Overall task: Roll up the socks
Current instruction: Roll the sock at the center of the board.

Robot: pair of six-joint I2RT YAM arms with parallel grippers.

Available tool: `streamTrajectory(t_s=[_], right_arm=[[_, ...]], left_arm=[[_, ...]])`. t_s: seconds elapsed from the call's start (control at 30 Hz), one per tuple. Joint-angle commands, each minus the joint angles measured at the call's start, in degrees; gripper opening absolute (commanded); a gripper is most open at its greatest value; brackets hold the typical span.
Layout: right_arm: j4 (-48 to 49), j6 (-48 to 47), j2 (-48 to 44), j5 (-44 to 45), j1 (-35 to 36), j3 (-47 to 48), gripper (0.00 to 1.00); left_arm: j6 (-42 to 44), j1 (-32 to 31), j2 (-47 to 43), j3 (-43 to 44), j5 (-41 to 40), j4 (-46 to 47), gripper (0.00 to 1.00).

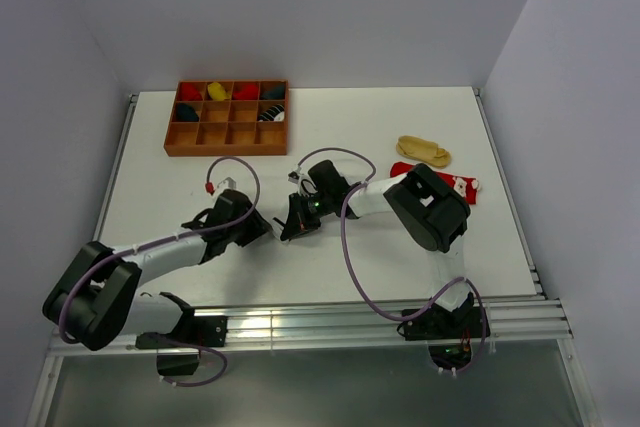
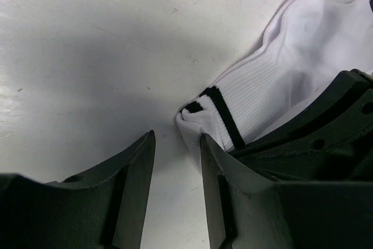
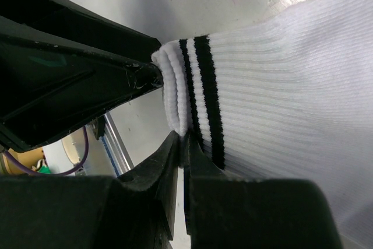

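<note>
Fingers, right arm: the right fingers (image 3: pixel 154 173) are pressed together low at the cuff of the white sock (image 3: pixel 280 86). They appear to nip the cuff's rim, though the contact is partly hidden.
Fingers, left arm: the left fingers (image 2: pixel 137 173) are spread a little with the corner of the white sock's cuff between them. One fingertip touches the folded cuff edge from the side.
White sock, position: lies flat mid-tabletop between the two arms. The black-striped cuff (image 3: pixel 201 80) faces the left arm and is doubled over at its edge.
White sock, handling (judged): light, limp, soft ribbed knit. It should bunch and drag rather than slide. No breakage risk, but a loose roll will likely spring open.
Hold point (judged): the thick doubled cuff, taken across its full thickness. A thin nip on one layer may slip.
Other socks: the tan sock (image 1: pixel 423 151) and red sock (image 1: pixel 462 188) lie unrolled on the right side, near each other and apart from the work.
Wooden tray (image 1: pixel 225 150): far left, with several compartments holding small bundles.
Tabletop: white and smooth with faint scuffs. It offers fabric little grip.
Room: plain pale walls on three sides and metal rails (image 1: pixel 330 319) at the near edge. Space is tight where both wrists meet.
</note>
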Motion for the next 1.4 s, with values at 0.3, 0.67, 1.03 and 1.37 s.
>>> streamTrajectory(t_s=[0.3,0.67,1.03,1.37], right_arm=[[-1.12,-0.78,-0.23,3.36,-0.01,-0.31,0.10],[-2.52,-1.48,-2.95,5.55,0.16,-0.49,0.28],[-3.67,-9.74,-18.33,27.26,5.17,-7.07,0.41],[5.63,-7.03,-19.23,20.07,6.40,-9.10,0.31]], left_arm=[[1.67,0.30,6.80,3.84,-2.41,-8.81,0.36],[2.03,0.30,9.26,5.33,-2.67,-10.57,0.20],[2.20,0.21,11.02,7.79,-3.82,-13.03,0.17],[2.38,-0.05,11.46,9.20,-3.73,-13.38,0.17]])
